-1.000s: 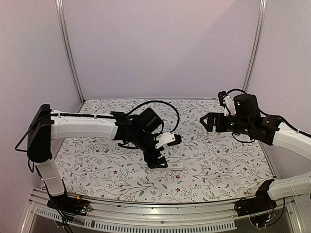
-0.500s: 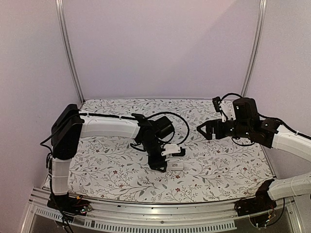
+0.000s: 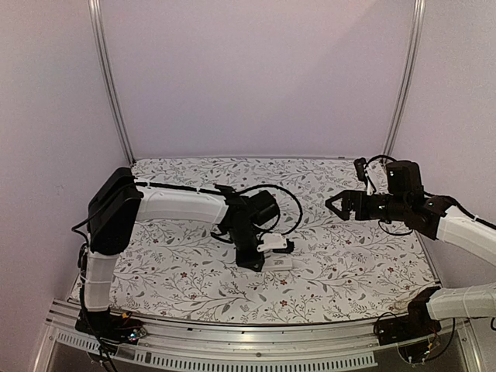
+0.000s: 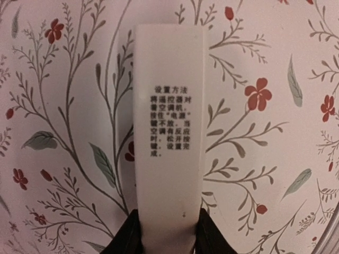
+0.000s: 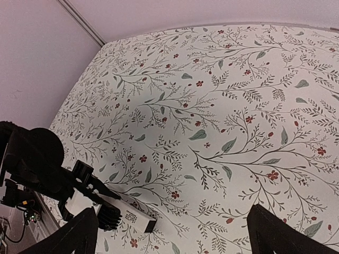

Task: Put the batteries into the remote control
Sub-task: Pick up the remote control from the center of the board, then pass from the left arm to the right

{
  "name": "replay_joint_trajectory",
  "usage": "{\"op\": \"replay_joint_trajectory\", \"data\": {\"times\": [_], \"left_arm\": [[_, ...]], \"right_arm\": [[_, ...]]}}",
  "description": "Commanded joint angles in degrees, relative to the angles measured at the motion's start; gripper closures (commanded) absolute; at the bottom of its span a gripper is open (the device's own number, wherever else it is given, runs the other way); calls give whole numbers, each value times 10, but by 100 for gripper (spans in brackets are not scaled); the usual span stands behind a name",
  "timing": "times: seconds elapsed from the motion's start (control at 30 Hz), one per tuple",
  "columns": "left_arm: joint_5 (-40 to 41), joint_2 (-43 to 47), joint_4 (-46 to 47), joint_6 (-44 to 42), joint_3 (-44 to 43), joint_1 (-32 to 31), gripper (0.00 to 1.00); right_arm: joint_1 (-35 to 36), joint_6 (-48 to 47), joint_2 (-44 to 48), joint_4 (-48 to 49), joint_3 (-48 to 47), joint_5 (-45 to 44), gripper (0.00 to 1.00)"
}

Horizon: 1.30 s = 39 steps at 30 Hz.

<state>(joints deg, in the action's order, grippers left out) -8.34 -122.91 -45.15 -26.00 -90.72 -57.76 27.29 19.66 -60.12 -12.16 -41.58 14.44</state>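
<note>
The white remote control (image 3: 282, 263) lies flat on the floral cloth near the middle front, printed side up (image 4: 168, 132). My left gripper (image 3: 261, 259) reaches down over its left end. In the left wrist view the two black fingertips (image 4: 130, 233) press against both long sides of the bar, so it is shut on it. My right gripper (image 3: 335, 203) hovers open above the right side of the table, well clear of the remote. The right wrist view shows the remote (image 5: 132, 218) with a dark end (image 5: 151, 226). The batteries are out of view.
The floral cloth (image 3: 349, 256) covers the whole table. Metal posts (image 3: 108, 85) stand at the back corners and an aluminium rail (image 3: 256, 341) runs along the near edge. The left arm's black cable (image 3: 291, 203) loops above the remote.
The left gripper has come down onto the remote's left end and its jaws have closed in against the sides. The right arm has barely moved.
</note>
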Motion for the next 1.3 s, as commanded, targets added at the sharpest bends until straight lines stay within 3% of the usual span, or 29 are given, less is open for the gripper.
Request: {"op": "replay_joint_trajectory", "data": {"times": [0.0, 0.3, 0.43, 0.73, 0.9, 1.27], "left_arm": [[19, -2, 16, -7, 8, -4, 74], [5, 6, 22, -2, 14, -6, 78], [-54, 54, 54, 29, 18, 9, 82], [-256, 194, 166, 129, 26, 70, 84], [-366, 244, 302, 215, 70, 100, 84], [-458, 265, 477, 320, 123, 107, 84]], "right_arm": [[-10, 20, 2, 31, 14, 27, 1], [-25, 30, -6, 42, 16, 43, 1], [-28, 25, -4, 48, 17, 48, 1], [-27, 16, 32, 179, -7, 207, 1], [-14, -12, 35, 187, -49, 251, 1], [73, -39, -44, 214, -123, 309, 13]]}}
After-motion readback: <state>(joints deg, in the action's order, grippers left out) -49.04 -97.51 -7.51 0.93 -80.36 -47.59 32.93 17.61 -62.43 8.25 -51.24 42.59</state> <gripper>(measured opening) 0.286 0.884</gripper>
